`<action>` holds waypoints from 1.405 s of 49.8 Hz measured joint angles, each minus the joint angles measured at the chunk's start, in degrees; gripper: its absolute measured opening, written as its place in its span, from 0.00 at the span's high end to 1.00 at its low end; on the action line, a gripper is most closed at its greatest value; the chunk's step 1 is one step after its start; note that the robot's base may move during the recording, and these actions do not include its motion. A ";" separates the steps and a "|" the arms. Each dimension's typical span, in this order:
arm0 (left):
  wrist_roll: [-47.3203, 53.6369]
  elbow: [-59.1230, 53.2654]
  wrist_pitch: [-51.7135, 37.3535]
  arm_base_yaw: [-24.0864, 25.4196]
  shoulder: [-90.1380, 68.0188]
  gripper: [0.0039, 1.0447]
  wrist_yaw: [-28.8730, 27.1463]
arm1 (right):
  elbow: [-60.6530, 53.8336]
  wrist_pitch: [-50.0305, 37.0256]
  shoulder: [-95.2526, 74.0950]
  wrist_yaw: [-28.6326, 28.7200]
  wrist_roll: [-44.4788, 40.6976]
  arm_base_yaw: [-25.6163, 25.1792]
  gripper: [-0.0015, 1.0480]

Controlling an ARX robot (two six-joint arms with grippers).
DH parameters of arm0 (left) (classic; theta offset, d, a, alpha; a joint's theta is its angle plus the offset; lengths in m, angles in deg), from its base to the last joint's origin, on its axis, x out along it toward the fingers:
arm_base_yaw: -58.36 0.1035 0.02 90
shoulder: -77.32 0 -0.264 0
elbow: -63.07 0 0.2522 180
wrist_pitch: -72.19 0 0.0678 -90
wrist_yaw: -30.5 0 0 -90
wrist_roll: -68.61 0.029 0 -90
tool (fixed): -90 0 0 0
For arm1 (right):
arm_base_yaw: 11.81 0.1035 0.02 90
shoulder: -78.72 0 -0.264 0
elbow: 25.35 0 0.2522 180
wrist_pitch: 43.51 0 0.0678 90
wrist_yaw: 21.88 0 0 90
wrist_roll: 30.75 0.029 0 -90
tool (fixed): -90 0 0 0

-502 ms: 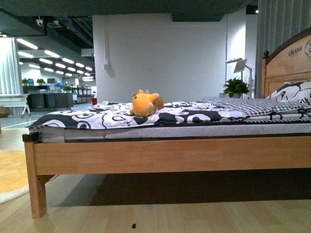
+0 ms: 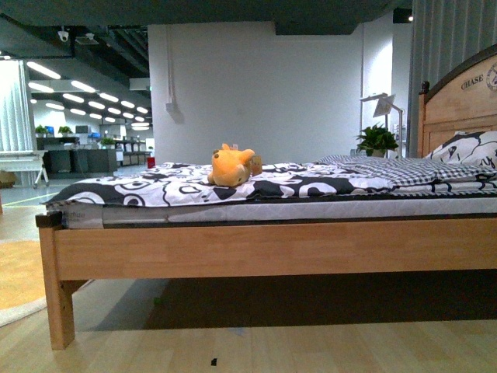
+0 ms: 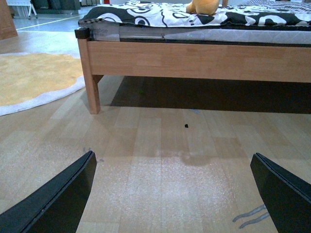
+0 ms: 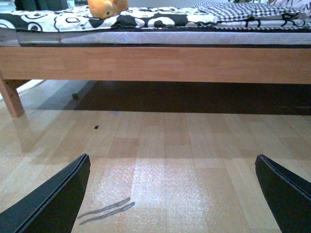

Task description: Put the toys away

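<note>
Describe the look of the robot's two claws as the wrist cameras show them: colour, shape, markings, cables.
Only the finger ends show. The left claw has two plain black fingers, flat-sided wedges tapering to a point. The right claw looks the same. No markings, cables or arm links are visible, and the front view shows neither arm.

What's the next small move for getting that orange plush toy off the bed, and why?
Probably move closer to the bed. The orange plush toy lies on its bedspread, while the left gripper and right gripper hang open and empty low over the wooden floor, well short of it.
</note>
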 joint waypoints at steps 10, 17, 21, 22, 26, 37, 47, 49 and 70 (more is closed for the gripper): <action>0.00 0.00 -0.02 0.00 0.00 0.05 0.02 | 0.00 0.00 0.00 0.00 0.00 0.00 0.00; 0.00 0.00 -0.02 0.00 0.00 0.05 0.00 | 0.00 0.00 0.00 0.00 0.00 0.00 0.00; 0.00 0.00 -0.02 0.00 0.00 0.05 0.02 | 0.00 0.00 0.00 0.00 0.00 0.00 0.00; 0.00 0.00 0.00 0.00 0.00 0.05 0.00 | 0.00 0.00 0.00 0.00 0.00 0.00 0.00; -0.02 0.00 0.00 0.00 0.00 0.05 0.00 | 0.00 0.00 0.00 0.00 0.00 0.00 0.00; 0.00 0.00 -0.02 0.00 0.00 0.05 0.00 | 0.00 0.00 0.00 0.00 0.00 0.00 0.00; 0.00 0.00 -0.02 0.00 0.00 0.05 0.00 | 0.00 0.00 0.02 0.00 0.00 0.00 0.00; 0.00 0.00 0.00 0.00 0.00 0.05 0.00 | 0.00 0.00 0.00 0.00 0.00 0.00 0.00; 0.00 0.00 -0.02 0.00 0.00 0.05 0.00 | 0.00 0.00 0.00 0.00 0.00 0.00 0.00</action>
